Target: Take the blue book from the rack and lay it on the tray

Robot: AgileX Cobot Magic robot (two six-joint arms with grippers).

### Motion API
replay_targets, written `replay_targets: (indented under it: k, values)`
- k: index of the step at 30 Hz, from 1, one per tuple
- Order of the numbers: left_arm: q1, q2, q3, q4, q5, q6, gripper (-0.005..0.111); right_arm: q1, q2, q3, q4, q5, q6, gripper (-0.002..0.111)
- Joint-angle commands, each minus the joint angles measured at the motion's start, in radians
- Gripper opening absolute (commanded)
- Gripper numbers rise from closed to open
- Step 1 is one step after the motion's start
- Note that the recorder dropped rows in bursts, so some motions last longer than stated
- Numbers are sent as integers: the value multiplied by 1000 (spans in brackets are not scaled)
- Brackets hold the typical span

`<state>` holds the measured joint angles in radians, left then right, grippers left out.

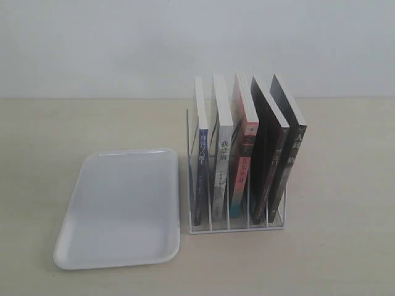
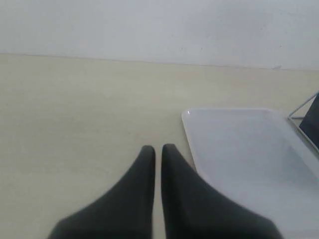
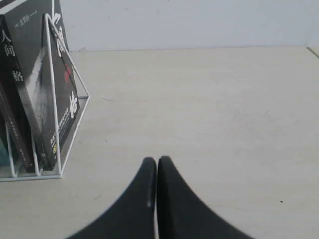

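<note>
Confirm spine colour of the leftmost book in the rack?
Dark blue with white characters: it is the blue book. The exterior view shows it best.

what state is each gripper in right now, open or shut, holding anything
left gripper: closed, holding nothing
right gripper: closed, holding nothing

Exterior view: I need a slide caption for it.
Five books upright in the white wire rack, the blue book leftmost, beside the empty white tray.
</note>
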<state>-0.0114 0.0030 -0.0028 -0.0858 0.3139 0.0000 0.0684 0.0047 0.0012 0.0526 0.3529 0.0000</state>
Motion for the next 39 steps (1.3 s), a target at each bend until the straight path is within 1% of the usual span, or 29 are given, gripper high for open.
replay_targets:
  k: [1, 23, 25, 26, 29, 32, 34, 35, 37, 38, 39]
  values:
    - [3, -3, 3, 0, -6, -8, 5, -7, -5, -1, -6, -11, 0, 0]
    - [3, -3, 3, -10, -18, -16, 5, -7, -5, -1, -2, -3, 0, 0]
    - [3, -3, -61, -86, -20, -53, 5, -7, -5, -1, -2, -3, 0, 0]
    - [3, -3, -120, -150, -20, -53, 5, -7, -5, -1, -2, -3, 0, 0]
    - [3, -3, -229, -162, -15, -53, 5, -7, -5, -1, -2, -3, 0, 0]
    - [3, -3, -242, -162, -37, -53, 5, -7, -5, -1, -2, -3, 0, 0]
    - [3, -3, -242, -201, -137, -56, 5, -7, -5, -1, -2, -3, 0, 0]
    - [3, -3, -240, -342, -235, -80, 5, -7, -5, -1, -2, -3, 0, 0]
    - [3, -3, -240, -479, -265, -87, 5, -7, -5, -1, -2, -3, 0, 0]
    - [3, -3, -240, -534, -276, -91, 5, -7, -5, -1, -2, -3, 0, 0]
    - [3, -3, -240, -560, -324, -90, 5, -7, -5, -1, -2, -3, 0, 0]
